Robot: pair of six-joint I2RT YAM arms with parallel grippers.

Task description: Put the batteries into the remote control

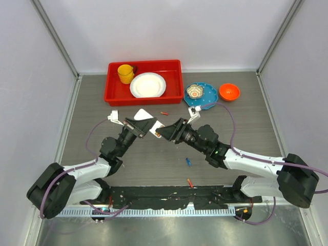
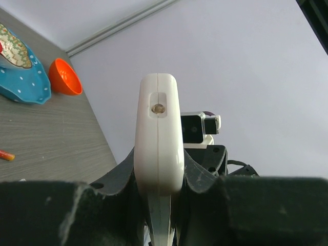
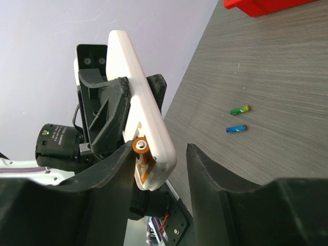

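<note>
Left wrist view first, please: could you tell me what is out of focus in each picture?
Left wrist: the left gripper's fingers blur, the remote control is sharp. Right wrist: the right gripper's fingers are soft, the orange battery crisp. Top external: everything sharp, with mild glare on the near metal strip.

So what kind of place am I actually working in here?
Most likely a lab test cell, not a home: plain white wall panels in a metal frame box in a grey table, and kitchen props such as a red tray with a plate and yellow cup look staged.
</note>
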